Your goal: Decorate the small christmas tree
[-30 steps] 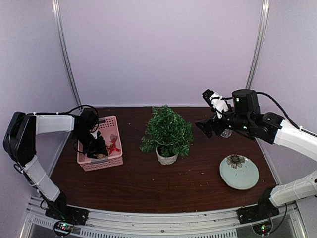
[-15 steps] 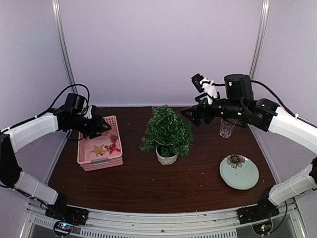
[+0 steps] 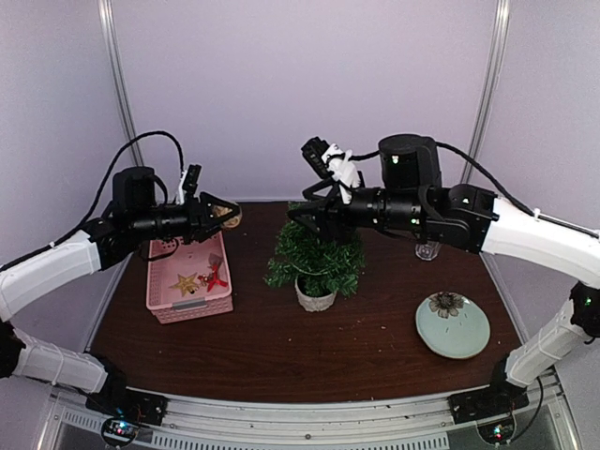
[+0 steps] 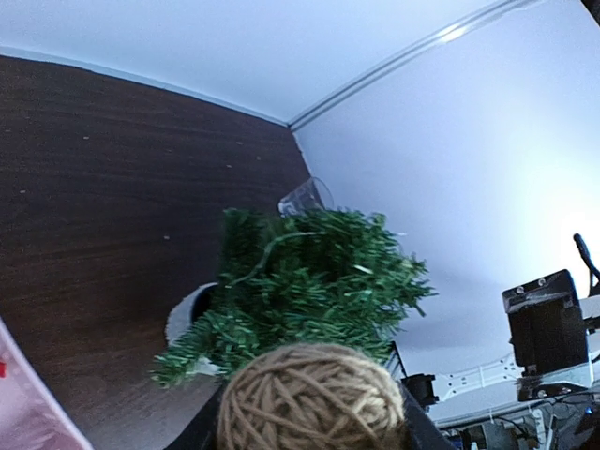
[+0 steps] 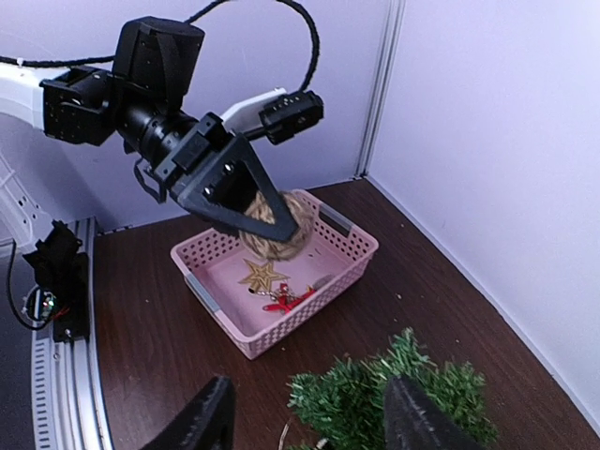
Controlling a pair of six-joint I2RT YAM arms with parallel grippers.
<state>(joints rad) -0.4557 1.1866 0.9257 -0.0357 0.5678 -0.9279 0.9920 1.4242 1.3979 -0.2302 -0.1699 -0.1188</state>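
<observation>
Brown twine wound into a ball, the ball of brown twine [image 3: 226, 217] is clamped between the fingers of the left tool [image 3: 220, 214], which a second ago was down inside the pink plastic basket [image 3: 187, 307]. That tool now hangs in the air above the basket's far corner. It points across at the small bushy dark-green artificial tree [image 3: 317, 248], which stands straight ahead of it in its round white pot [image 3: 315, 298].

The right tool [image 3: 302, 214] has swung over from beside the clear drinking glass [image 3: 427, 249]. It now hovers just over the treetop. In the right wrist view its two black fingers [image 5: 212, 418] are spread wide with nothing between them, and the tree's tips lie below and between them. Beyond its fingers the left tool, the ball and the basket all show.

The basket sits below the left tool, and a gold star ornament [image 3: 185, 282] and a red ornament [image 3: 216, 278] lie on its floor, side by side.

On the dark wooden table [image 3: 281, 352], well behind the right tool, the glass stands upright; whether it holds anything cannot be told. Nearer the arm bases is a pale green round plate [image 3: 459, 339] with a small dark flower-shaped piece [image 3: 447, 303] lying on it.
</observation>
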